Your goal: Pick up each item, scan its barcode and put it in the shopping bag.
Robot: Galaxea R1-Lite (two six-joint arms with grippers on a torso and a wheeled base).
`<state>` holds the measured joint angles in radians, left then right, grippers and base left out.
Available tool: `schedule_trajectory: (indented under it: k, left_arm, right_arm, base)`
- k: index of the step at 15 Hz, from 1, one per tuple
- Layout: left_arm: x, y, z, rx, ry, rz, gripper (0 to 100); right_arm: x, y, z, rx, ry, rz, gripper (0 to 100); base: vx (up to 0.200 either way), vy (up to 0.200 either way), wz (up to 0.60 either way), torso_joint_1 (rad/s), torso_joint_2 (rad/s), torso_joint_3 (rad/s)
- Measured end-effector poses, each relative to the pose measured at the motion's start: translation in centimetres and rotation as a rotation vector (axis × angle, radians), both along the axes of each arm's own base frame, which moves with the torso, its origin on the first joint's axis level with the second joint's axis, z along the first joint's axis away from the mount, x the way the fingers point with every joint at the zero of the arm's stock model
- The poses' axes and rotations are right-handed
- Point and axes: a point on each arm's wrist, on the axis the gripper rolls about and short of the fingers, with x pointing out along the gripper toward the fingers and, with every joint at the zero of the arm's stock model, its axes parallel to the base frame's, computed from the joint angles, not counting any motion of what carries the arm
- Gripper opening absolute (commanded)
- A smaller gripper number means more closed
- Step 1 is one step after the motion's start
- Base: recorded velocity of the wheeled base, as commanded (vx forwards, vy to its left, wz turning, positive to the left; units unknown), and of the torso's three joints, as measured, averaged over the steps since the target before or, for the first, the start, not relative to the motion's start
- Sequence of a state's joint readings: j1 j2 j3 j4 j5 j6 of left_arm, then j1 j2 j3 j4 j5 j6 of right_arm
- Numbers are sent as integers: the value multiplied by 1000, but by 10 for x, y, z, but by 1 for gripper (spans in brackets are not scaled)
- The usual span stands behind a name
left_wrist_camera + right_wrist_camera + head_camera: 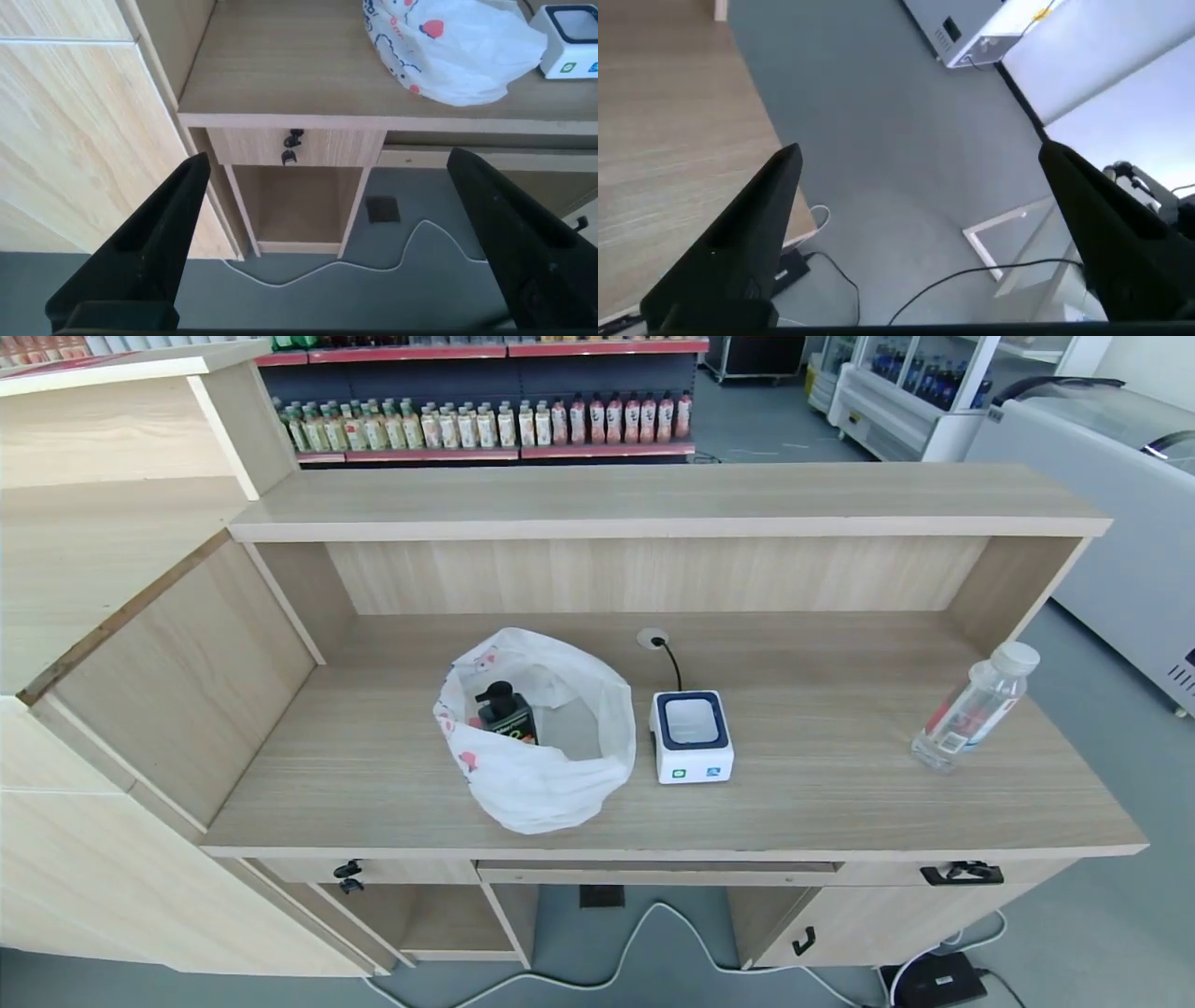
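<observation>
A white shopping bag (537, 742) stands open on the wooden counter (803, 793), with a black pump bottle (505, 713) inside it. Right of the bag sits a white barcode scanner (691, 735) with a dark-rimmed window on top. A clear water bottle (974, 708) with a white cap stands near the counter's right end. My left gripper (327, 233) hangs open in front of the counter, higher than its top, with the bag (448, 47) and scanner (570, 42) in its camera's view. My right gripper (920, 233) is open over the grey floor beside the counter.
The counter has a raised back shelf (653, 499) and side walls. A cable (672, 663) runs from the scanner to a grommet. Drawers with keys (292, 147) sit under the front edge. A freezer (1111, 476) stands to the right; cables (653, 943) lie on the floor.
</observation>
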<state>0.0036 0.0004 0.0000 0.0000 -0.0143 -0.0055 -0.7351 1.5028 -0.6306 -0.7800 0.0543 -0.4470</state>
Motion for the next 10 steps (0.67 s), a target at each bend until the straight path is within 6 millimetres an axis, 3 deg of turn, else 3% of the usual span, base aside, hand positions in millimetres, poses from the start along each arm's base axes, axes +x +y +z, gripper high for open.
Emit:
schedule_trajectory:
  k: [7, 10]
  left_arm:
    - [0, 0, 0, 0, 0, -1, 100]
    - [0, 0, 0, 0, 0, -1, 100]
  right_arm:
    - [27, -14, -38, 137, 56, 405, 100]
    - [39, -18, -50, 174, 62, 496, 100]
  base:
    - [0, 0, 0, 0, 0, 0]
    - [0, 0, 0, 0, 0, 0]
